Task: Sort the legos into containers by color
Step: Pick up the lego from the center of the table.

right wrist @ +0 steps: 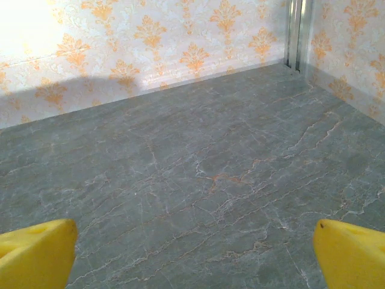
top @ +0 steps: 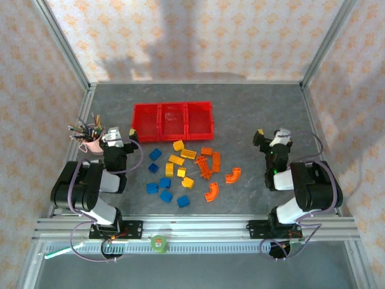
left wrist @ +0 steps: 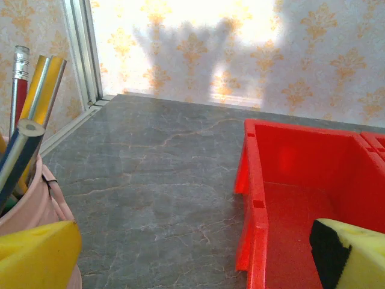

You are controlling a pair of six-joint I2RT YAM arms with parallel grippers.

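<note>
The red three-bin tray point(top: 172, 120) lies at the table's back centre; its left bin point(left wrist: 301, 198) shows bare in the left wrist view. In front of it lie scattered legos: blue bricks point(top: 163, 188) at the left, yellow bricks point(top: 178, 161) in the middle, orange pieces and arches point(top: 212, 174) at the right. My left gripper point(top: 118, 137) hovers left of the tray, open, its yellow fingertips point(left wrist: 36, 256) wide apart over bare table. Off to the right, clear of the bricks, my right gripper point(top: 271, 138) is open too, its fingertips point(right wrist: 352, 253) holding nothing.
A pink cup point(top: 90, 143) with pens point(left wrist: 27, 120) stands close to the left gripper's left side. Aluminium frame posts and patterned walls close in the grey marbled table point(top: 252, 108). Bare table lies right of the bricks.
</note>
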